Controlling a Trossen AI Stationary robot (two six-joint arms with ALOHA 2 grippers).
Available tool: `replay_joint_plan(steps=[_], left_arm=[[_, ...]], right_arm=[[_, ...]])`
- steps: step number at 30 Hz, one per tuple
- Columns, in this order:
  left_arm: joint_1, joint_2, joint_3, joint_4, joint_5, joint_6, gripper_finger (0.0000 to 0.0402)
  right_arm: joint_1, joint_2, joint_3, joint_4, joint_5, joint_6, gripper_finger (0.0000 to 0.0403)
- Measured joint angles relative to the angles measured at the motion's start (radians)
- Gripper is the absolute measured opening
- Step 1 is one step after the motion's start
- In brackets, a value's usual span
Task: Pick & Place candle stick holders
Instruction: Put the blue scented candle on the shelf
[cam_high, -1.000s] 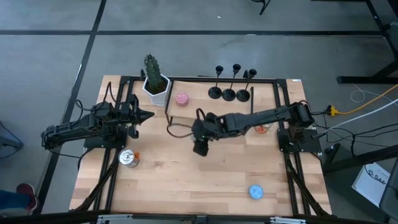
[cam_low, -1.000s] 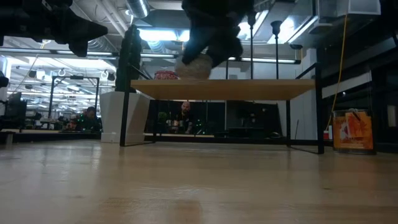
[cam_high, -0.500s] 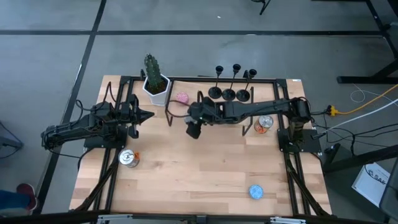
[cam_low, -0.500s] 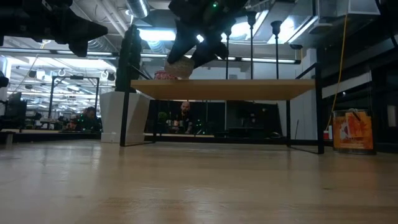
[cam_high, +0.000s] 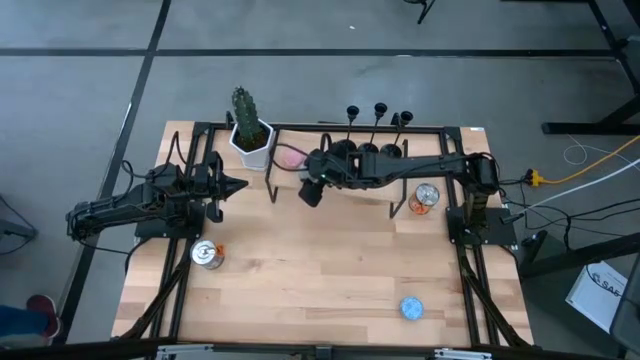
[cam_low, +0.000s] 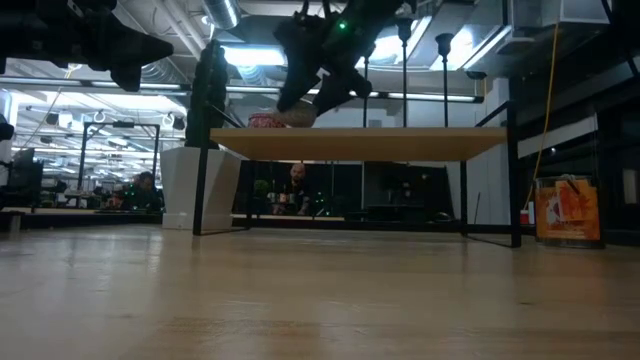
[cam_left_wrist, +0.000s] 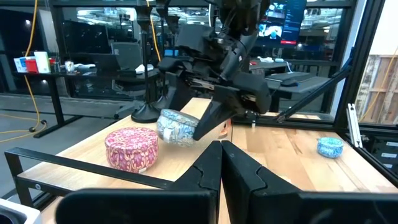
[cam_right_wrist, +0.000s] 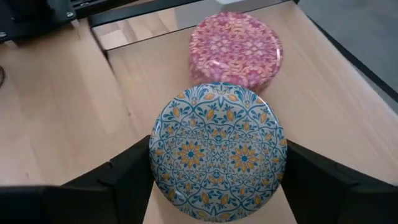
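Three black candle stick holders (cam_high: 367, 150) stand on their round bases at the far side of a raised wooden shelf (cam_high: 430, 150); their stems (cam_low: 405, 60) also show in the low view. My right gripper (cam_high: 312, 187) reaches over the shelf's left part, shut on a round tin with a blue and yellow pattern (cam_right_wrist: 217, 149), next to a pink tin (cam_right_wrist: 235, 46) that rests on the shelf. My left gripper (cam_high: 238, 184) waits shut at the table's left, touching nothing. My right gripper pinches the patterned tin by opposite sides of its round wall (cam_right_wrist: 155, 168) between its two fingers (cam_right_wrist: 118, 180). The fingers slant down from the table's right. The tin (cam_left_wrist: 177, 127) sits tilted just above the shelf top; whether it touches the shelf, I cannot tell.
A cactus in a white pot (cam_high: 250, 135) stands at the shelf's far left corner. One metal can (cam_high: 207, 255) stands at the near left, another (cam_high: 425, 197) near the right arm's base. A small blue tin (cam_high: 411, 307) lies at the near right.
My right gripper has swung from above the table's middle toward the far edge and to the left, carrying the patterned tin over the shelf to beside the pink tin, and its wrist has turned on the way. It stays shut on the tin.
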Motion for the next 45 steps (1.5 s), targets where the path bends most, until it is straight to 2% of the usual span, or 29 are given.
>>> replay_joint_plan(steps=[11, 22, 33, 39, 45], left_arm=[[0.0, 0.0, 0.0, 0.0, 0.0, 0.0, 0.0006], [0.0, 0.0, 0.0, 0.0, 0.0, 0.0, 0.0006], [0.0, 0.0, 0.0, 0.0, 0.0, 0.0, 0.0006], [0.0, 0.0, 0.0, 0.0, 0.0, 0.0, 0.0006], [0.0, 0.0, 0.0, 0.0, 0.0, 0.0, 0.0006]], right_arm=[[-0.041, 0.0, 0.0, 0.0, 0.0, 0.0, 0.0316], [-0.049, 0.0, 0.0, 0.001, -0.001, 0.0, 0.0322], [-0.05, 0.0, 0.0, 0.002, 0.012, 0.005, 0.038], [-0.05, -0.015, 0.001, 0.007, -0.002, 0.008, 0.0384], [-0.024, -0.063, 0.082, -0.041, -0.008, -0.017, 0.0385]])
